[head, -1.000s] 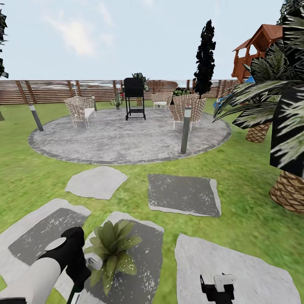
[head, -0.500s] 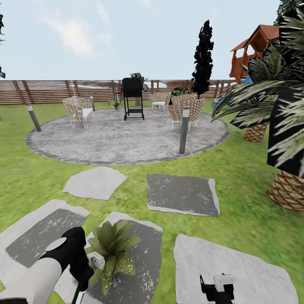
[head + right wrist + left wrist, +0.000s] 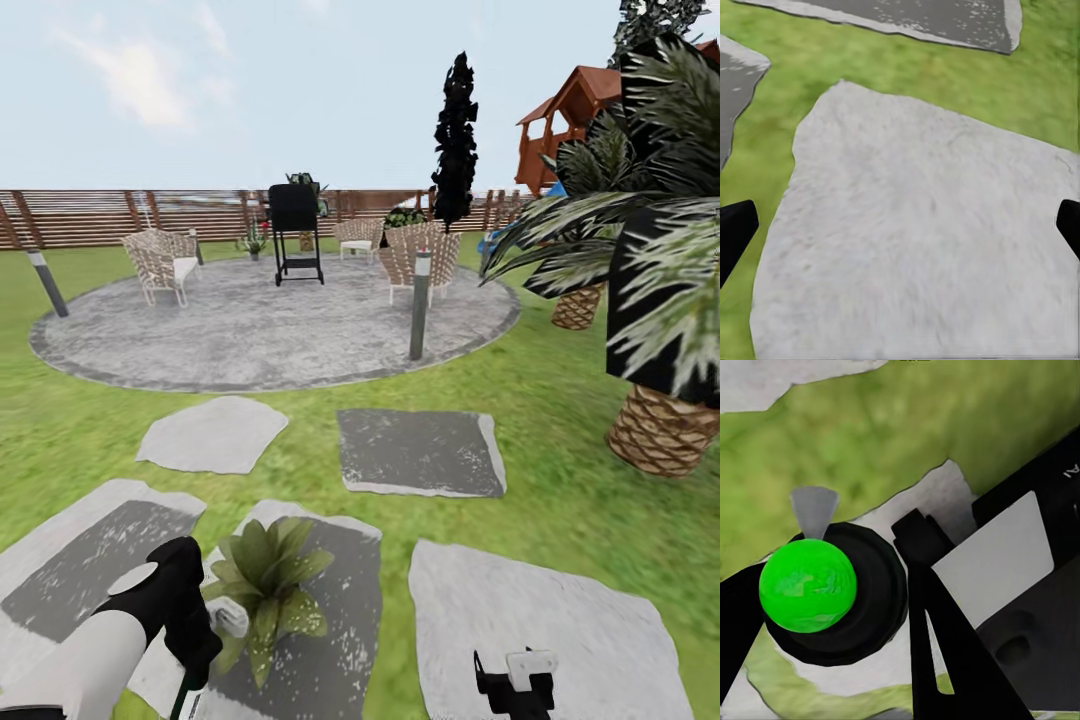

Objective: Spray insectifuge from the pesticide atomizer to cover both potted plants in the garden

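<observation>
The left gripper (image 3: pixel 844 607) is clamped on the pesticide atomizer (image 3: pixel 808 583), its nozzle (image 3: pixel 228 617) clear of the leaves of the near potted plant (image 3: pixel 262 580) on a grey stepping slab (image 3: pixel 320 640). I'd aim the nozzle at the plant and sweep across the whole rosette. The right gripper (image 3: pixel 900 225) hangs spread wide, empty, above another slab (image 3: pixel 922 247).

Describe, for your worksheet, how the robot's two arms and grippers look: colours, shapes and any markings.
In the head view the left arm is a white rounded tube ending in a black wrist and black left gripper. The right gripper is black and blocky with a small white plate on top. In the left wrist view, the fingers are black and tapered, beside a white panel; pale lettering on the black housing is too cut off to read.
</observation>
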{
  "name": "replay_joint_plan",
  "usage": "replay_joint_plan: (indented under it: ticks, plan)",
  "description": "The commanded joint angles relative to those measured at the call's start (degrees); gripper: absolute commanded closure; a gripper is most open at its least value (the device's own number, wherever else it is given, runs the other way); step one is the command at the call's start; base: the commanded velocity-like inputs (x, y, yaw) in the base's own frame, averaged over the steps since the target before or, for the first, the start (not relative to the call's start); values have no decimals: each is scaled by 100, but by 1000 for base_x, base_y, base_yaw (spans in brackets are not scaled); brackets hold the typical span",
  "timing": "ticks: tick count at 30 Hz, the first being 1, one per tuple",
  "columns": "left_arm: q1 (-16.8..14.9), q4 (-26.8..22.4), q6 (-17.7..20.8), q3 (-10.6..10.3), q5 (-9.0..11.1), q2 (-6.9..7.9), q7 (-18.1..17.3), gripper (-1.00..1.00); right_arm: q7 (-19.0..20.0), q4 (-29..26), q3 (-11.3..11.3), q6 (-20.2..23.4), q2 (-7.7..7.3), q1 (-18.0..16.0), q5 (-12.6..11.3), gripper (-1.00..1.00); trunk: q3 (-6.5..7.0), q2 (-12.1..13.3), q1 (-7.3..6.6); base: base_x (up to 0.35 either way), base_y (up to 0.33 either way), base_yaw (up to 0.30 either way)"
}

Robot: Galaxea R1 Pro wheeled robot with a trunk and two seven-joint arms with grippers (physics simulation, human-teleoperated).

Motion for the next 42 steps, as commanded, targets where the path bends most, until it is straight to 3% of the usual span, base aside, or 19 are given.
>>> replay_joint_plan:
  ticks: [1,6,11,20,36,42]
  plan:
    - [-1,-6,60,-7,-41,-3,-51,100,-33,8,-26,-16,1,-6,61,-100,-6,-2,-1,-1,29,-219]
    - [8,180,52,-28,-41,-12,-45,100,-33,8,-24,-17,3,-7,62,-100,-6,-2,-1,0,3,-109]
    - [14,246,44,-40,-48,-157,-40,100,-33,8,-26,-17,3,-6,59,-100,-6,-2,-1,0,0,-5]
    - [139,249,-340,-18,-42,90,183,100,-33,8,-24,-17,3,-5,59,-100,-6,-2,-1,0,0,0]
    - [131,184,-326,-15,-49,40,211,100,-33,8,-23,-16,3,-3,61,-100,-6,-2,-1,-101,65,0]
    - [131,192,-326,10,-48,28,491,100,-33,8,-26,-17,3,-6,57,-100,-6,-2,-1,-178,156,-20]
